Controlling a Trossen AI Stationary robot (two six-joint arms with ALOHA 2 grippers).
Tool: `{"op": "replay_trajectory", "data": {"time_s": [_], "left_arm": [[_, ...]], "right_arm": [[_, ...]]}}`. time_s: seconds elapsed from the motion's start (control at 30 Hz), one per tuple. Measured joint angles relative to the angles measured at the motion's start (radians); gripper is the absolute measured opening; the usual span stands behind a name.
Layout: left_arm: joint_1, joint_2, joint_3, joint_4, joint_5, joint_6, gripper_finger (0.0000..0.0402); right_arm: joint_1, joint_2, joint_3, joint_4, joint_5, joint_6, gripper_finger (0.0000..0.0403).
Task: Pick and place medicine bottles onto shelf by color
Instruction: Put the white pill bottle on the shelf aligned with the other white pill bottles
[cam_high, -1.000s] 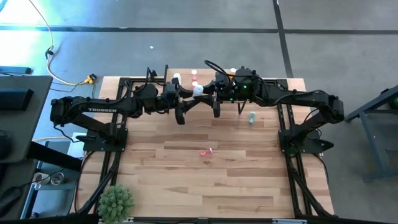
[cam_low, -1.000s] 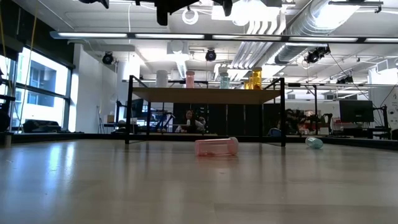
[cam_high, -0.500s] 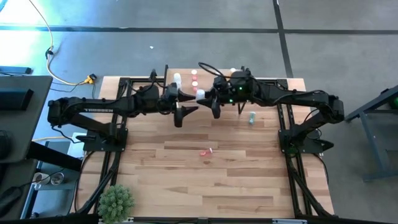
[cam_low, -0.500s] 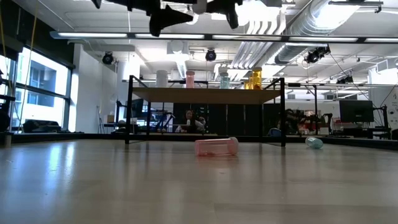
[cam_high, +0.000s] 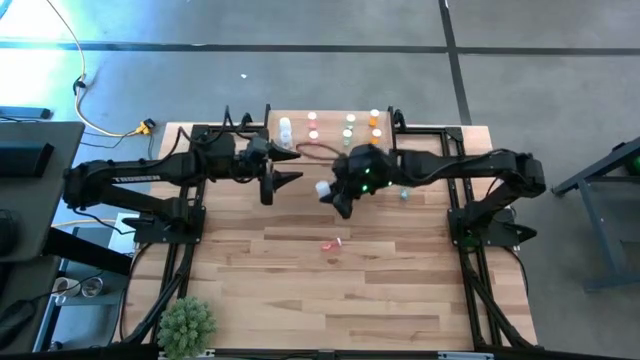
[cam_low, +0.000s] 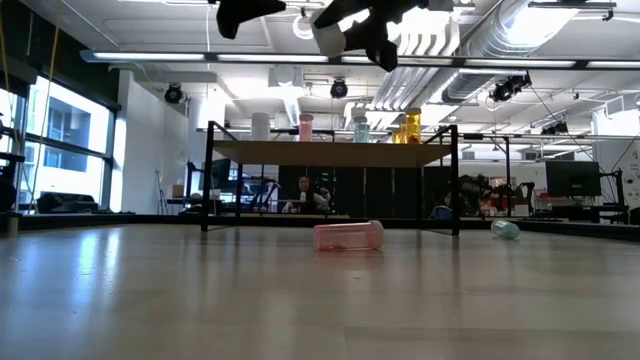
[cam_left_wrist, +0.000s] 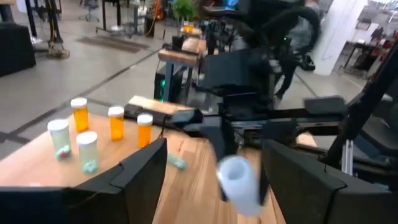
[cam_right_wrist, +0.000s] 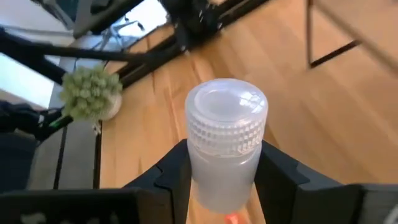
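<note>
1. Nearest you on the tabletop (cam_high: 300, 290), a pink bottle (cam_high: 332, 243) lies on its side, long axis running left to right, with no claw touching it.
2. Above and just beyond it, your right gripper (cam_high: 333, 194) is clamped on a white-capped clear bottle (cam_right_wrist: 226, 140). The cap faces back toward the wrist camera, so the bottle's long axis runs across the fingers (cam_right_wrist: 177, 177).
3. The left gripper (cam_high: 274, 181) hangs just to the left with its fingers spread, holding nothing.
4. A pale green bottle (cam_high: 404, 190) lies on the table to the right.
5. Farthest stands the shelf (cam_high: 330, 118), lying beyond the held bottle. The white bottle (cam_high: 285, 128) sits at its left end, then pink, green and orange, so your next move probably goes far and left. The right arm already holds the load.
</note>
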Motion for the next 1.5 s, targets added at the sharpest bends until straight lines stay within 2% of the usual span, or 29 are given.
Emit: {"op": "replay_trajectory", "data": {"time_s": [0.17,0.3,0.43,0.63,0.83,1.03,1.5], "left_arm": [[0.001,-0.009,0.000,-0.144,0.038,-0.035,0.0251],[0.001,-0.006,0.000,-0.238,0.159,-0.142,0.0251],[-0.012,0.014,0.000,-0.252,0.283,-0.226,0.0251],[-0.031,0.032,0.000,-0.252,0.307,-0.343,0.0251],[-0.043,0.071,0.000,-0.252,0.395,-0.426,0.0251],[-0.079,0.128,0.000,-0.238,0.405,-0.489,0.0251],[-0.140,0.229,0.000,-0.174,0.400,-0.497,0.0251]], "right_arm": [[0.050,0.051,0.000,0.018,0.000,0.053,0.0126],[0.076,0.092,0.000,0.032,-0.024,0.101,0.0126],[0.096,0.136,0.000,0.056,-0.077,0.111,0.0126],[0.140,0.184,0.000,0.100,-0.093,0.123,0.0126],[0.171,0.197,0.000,0.164,-0.083,0.132,0.0126],[0.178,0.197,0.000,0.180,-0.063,0.146,0.0126],[0.178,0.197,0.000,0.190,-0.095,0.163,0.0126]]}}
